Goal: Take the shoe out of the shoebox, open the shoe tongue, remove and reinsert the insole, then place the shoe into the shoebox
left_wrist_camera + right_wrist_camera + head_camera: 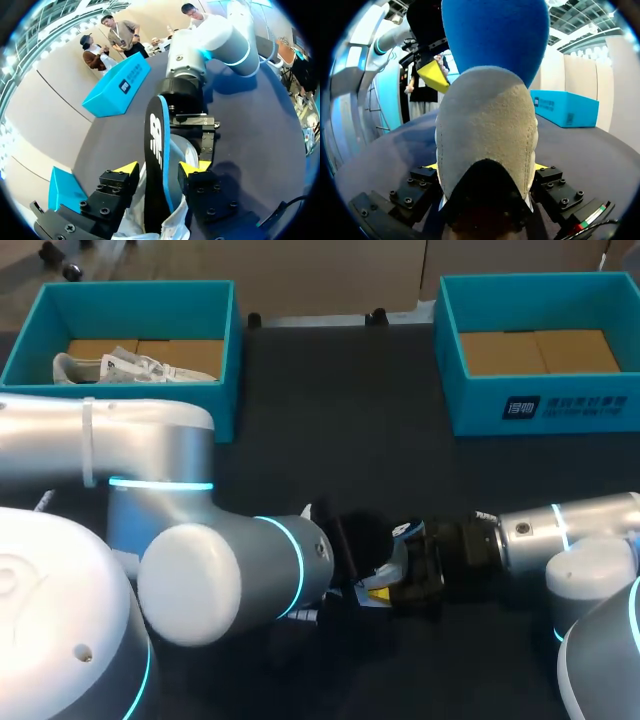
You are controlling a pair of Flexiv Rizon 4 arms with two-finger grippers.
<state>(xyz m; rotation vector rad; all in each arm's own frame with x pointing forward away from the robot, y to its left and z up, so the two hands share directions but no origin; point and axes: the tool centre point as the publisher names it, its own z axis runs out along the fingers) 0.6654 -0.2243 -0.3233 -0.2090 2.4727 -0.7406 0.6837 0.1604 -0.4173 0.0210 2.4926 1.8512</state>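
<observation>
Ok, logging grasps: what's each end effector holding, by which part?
The right end effector grips the grey suede shoe by its two sides. The black-and-blue foam insole is at the left end effector; whether held cannot be told.

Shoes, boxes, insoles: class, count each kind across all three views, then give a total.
Teal boxes: 2
Shoes: 2
Insole: 1
Total: 5

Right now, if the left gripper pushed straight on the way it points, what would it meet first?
Probably the right gripper, straight ahead of the left gripper and shut on the shoe. The insole stands on edge along that line. Depth is unclear; the gap looks small.
</observation>
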